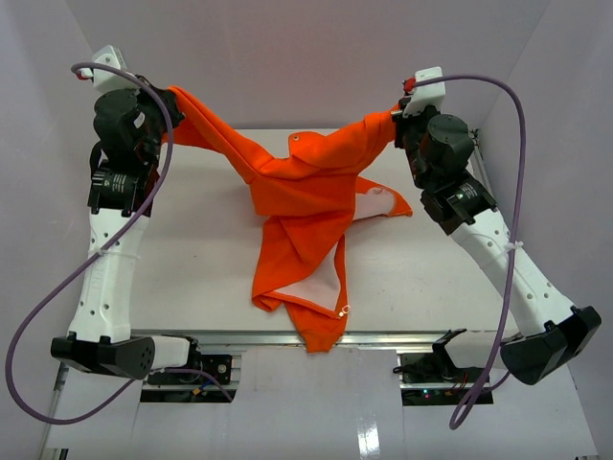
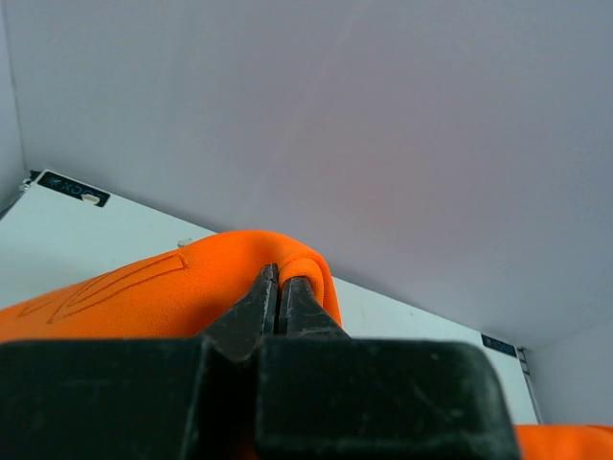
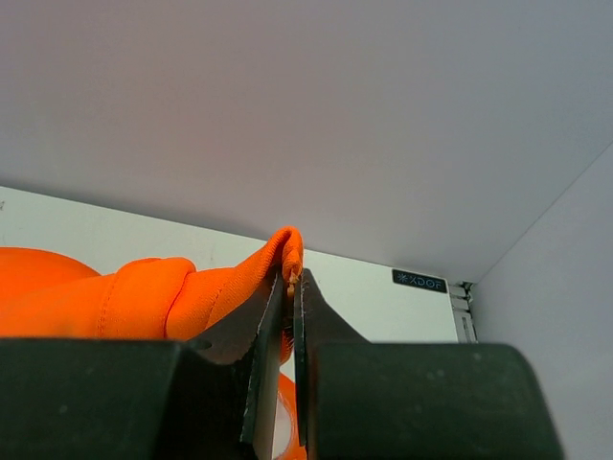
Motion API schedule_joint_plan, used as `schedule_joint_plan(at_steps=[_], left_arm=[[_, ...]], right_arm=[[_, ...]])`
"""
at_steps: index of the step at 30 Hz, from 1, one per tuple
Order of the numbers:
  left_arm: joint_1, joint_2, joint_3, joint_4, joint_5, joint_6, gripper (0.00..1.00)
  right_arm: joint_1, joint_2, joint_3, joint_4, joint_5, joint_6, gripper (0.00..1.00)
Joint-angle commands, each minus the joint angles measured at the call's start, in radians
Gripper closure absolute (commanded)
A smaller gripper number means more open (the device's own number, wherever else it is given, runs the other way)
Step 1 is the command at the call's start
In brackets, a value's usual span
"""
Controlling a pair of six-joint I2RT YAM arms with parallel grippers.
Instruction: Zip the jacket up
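The bright orange jacket (image 1: pixel 306 206) hangs stretched between both raised arms, its middle sagging onto the white table and its lower end draping over the near edge. Pale lining shows at the open front. My left gripper (image 1: pixel 165 113) is shut on one end of the jacket at the far left; in the left wrist view the jaws (image 2: pixel 280 280) pinch an orange fold (image 2: pixel 144 297). My right gripper (image 1: pixel 400 123) is shut on the other end at the far right; in the right wrist view the jaws (image 3: pixel 290 281) clamp a thin orange edge (image 3: pixel 230 283).
The white table (image 1: pixel 192 259) lies below, walled by white panels at the back and sides. A metal rail (image 1: pixel 383 337) runs along the near edge. Purple cables (image 1: pixel 517 125) loop from both wrists. A small metal snap shows near the jacket's lower hem.
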Motion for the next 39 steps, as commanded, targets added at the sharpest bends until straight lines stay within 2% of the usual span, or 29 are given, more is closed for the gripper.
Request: schedule_joint_plan(at_steps=[1,9,13,16,19,23,27,31,32,34,36,38,39], left_arm=[[0.003,-0.091,-0.020,0.054,0.156,-0.013,1.00],[0.003,-0.106,0.002,0.040,0.202,0.017,1.00],[0.003,-0.087,-0.036,0.066,0.400,-0.060,1.00],[-0.005,-0.065,-0.110,0.153,0.663,-0.139,1.00],[-0.060,-0.025,-0.146,0.232,0.751,-0.176,1.00],[-0.101,0.060,-0.144,0.269,0.809,-0.164,1.00],[-0.107,0.151,-0.079,0.319,0.800,-0.161,1.00],[-0.116,0.286,0.119,0.332,0.852,-0.200,1.00],[-0.123,0.304,0.133,0.347,0.863,-0.213,1.00],[-0.163,0.329,0.142,0.383,0.863,-0.217,1.00],[-0.197,0.358,0.163,0.391,0.884,-0.209,1.00],[-0.220,0.389,0.180,0.403,0.912,-0.222,1.00],[-0.230,0.403,0.189,0.415,0.920,-0.233,1.00]], right_arm=[[-0.006,-0.005,-0.104,0.089,-0.083,0.078,0.92],[-0.002,0.051,-0.102,0.066,-0.144,0.101,0.92],[0.002,0.099,-0.100,0.025,-0.074,0.128,0.92],[0.000,0.151,-0.113,-0.033,0.067,0.185,0.92],[0.000,0.187,-0.146,-0.051,0.113,0.251,0.90],[-0.011,0.247,-0.139,-0.096,0.173,0.303,0.82],[-0.047,0.310,-0.101,-0.130,0.236,0.335,0.83],[-0.091,0.329,-0.124,-0.122,0.257,0.371,0.83],[-0.112,0.335,-0.134,-0.119,0.257,0.380,0.81],[-0.141,0.344,-0.155,-0.119,0.244,0.401,0.71],[-0.173,0.337,-0.177,-0.136,0.199,0.421,0.52],[-0.181,0.312,-0.193,-0.155,0.155,0.447,0.44],[-0.180,0.286,-0.212,-0.156,0.106,0.454,0.34]])
